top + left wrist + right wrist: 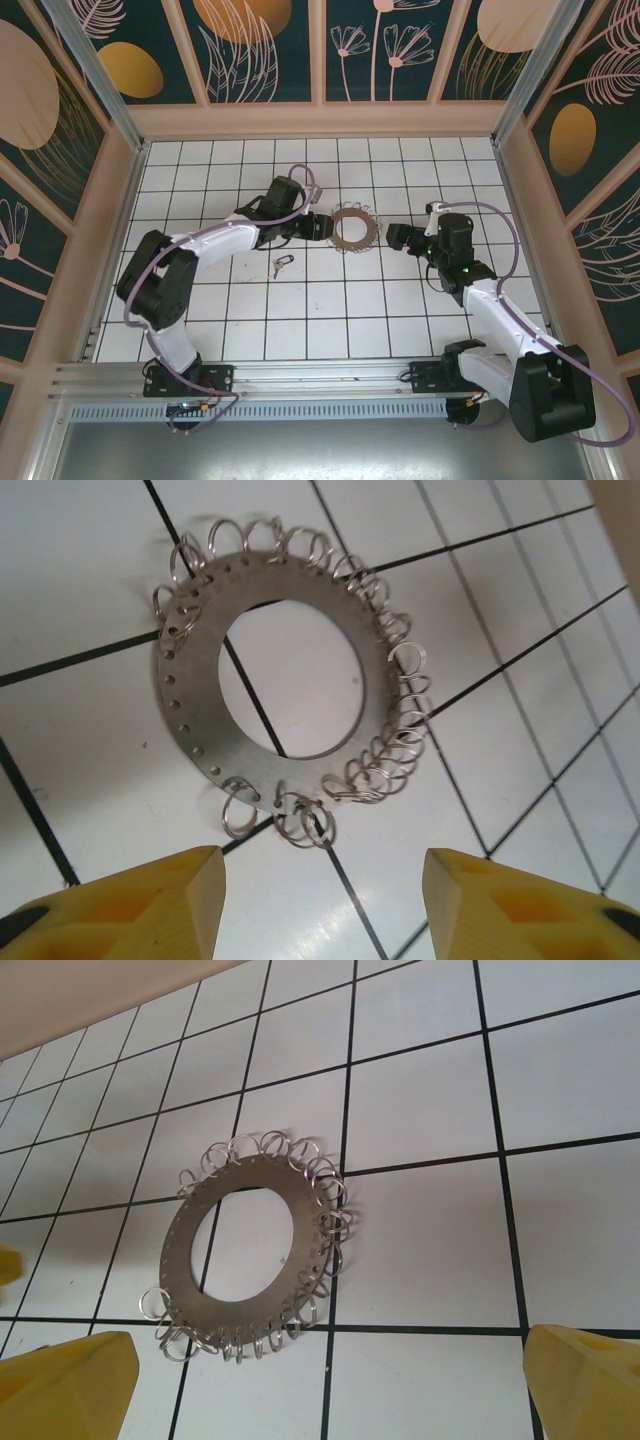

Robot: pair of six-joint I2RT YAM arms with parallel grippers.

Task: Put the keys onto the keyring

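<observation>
While the white tiled surface [300, 310] is walled by dark floral panels [262, 55], the keys [281, 265] are seen at seven o'clock from the spread, empty left hand [317, 226]; the keyring [356, 228] is laid flat between it and the spread right hand [399, 238].

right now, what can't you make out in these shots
keys: top view, too small to make out the teeth
keyring: top view, too small to tell whether the left claw touches its rim
right claw: right wrist view, fingers cut off by the bottom edge
</observation>
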